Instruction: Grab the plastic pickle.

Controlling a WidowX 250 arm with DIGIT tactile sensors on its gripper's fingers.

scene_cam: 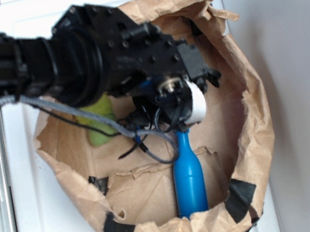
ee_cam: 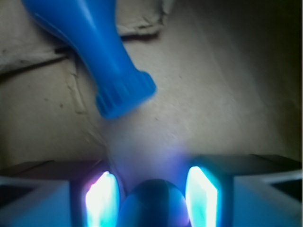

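**Pickle between the fingers, grasp not confirmed**

Wrist view: dark rounded end of the plastic pickle (ee_cam: 152, 203) sits low in frame, between the two lit fingers (ee_cam: 100, 198) of the pincer (ee_cam: 151, 198). Fingers close on either side; contact cannot be told through glare. Cap end of the blue bottle (ee_cam: 94, 52) lies ahead on the paper floor, apart from the pickle.

Exterior view: arm reaches down into the brown paper bag (scene_cam: 251, 136); pickle hidden beneath it. Green plush toy (scene_cam: 100, 121) beside it.

Judgement: approach done; closing and lifting remain
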